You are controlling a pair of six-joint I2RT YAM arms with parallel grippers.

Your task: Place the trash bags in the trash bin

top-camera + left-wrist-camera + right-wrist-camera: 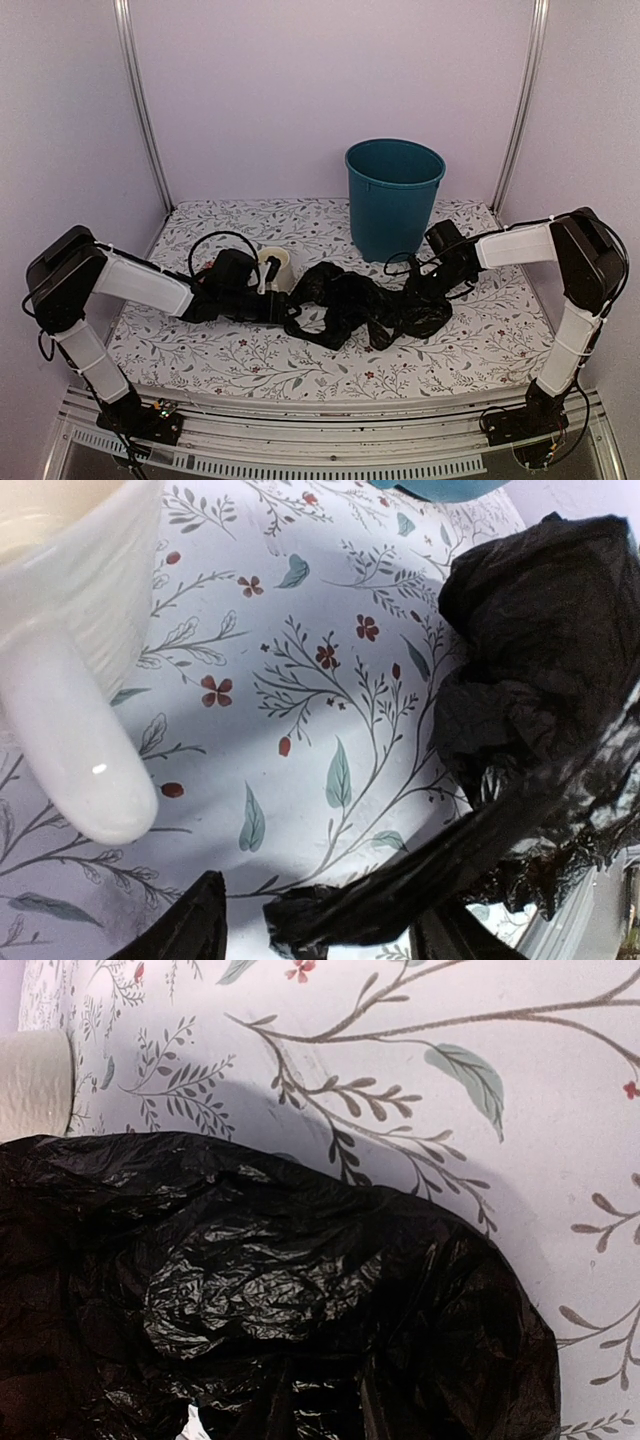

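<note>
The pickup step is in hand. The trash bag (pixel 350 310) sprawls on the table (pixel 480 345) at mid-frame, below the trash bin (pixel 393 195). The left hand (pixel 322 920) is open, straddling a bag corner. The right hand (pixel 435 280) is at the bag's right end, and it is partly open. The next move probably calls for closing on the bag and lifting it above the rim.

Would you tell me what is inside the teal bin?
Only bare teal inner wall shows inside the bin; its bottom is hidden by the front wall. The black bag lies on the table outside it.
</note>
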